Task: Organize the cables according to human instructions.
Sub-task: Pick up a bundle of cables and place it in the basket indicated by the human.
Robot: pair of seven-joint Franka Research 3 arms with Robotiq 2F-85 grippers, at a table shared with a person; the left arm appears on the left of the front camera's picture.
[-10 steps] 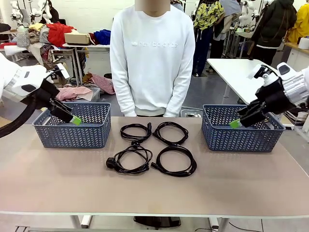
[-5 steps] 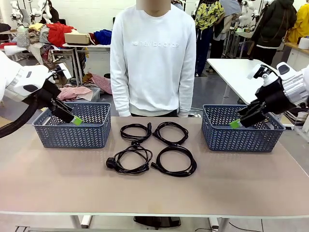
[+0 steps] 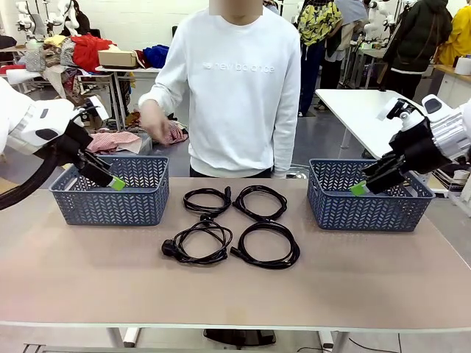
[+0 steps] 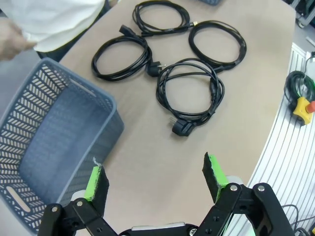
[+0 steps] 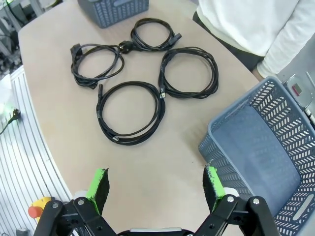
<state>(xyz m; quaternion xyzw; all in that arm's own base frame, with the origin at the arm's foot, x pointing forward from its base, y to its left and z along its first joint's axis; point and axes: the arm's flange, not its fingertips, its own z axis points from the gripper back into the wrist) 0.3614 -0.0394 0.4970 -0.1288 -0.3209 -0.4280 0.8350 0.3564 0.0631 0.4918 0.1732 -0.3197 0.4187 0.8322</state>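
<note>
Ahead of left pincer [image 4: 153,167], spread wide: four cables [image 4: 154,69]; alongside, basket [image 4: 74,142] cut off. Likewise apart, right pincer [image 5: 156,172]; person's hand [image 3: 156,121] blurred.

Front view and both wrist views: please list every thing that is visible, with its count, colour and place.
cables: four, black, coiled, lying two by two at the middle of the table, between the baskets
baskets: two, blue-grey; left basket and right basket, toward the far side of the table
table: one, beige, under everything
person: one, white sweatshirt, standing at the far side; one hand held up beyond the left basket
left gripper: one, black and green, in the air by the left basket, jaws open
right gripper: one, black and green, in the air by the right basket, jaws open
</note>
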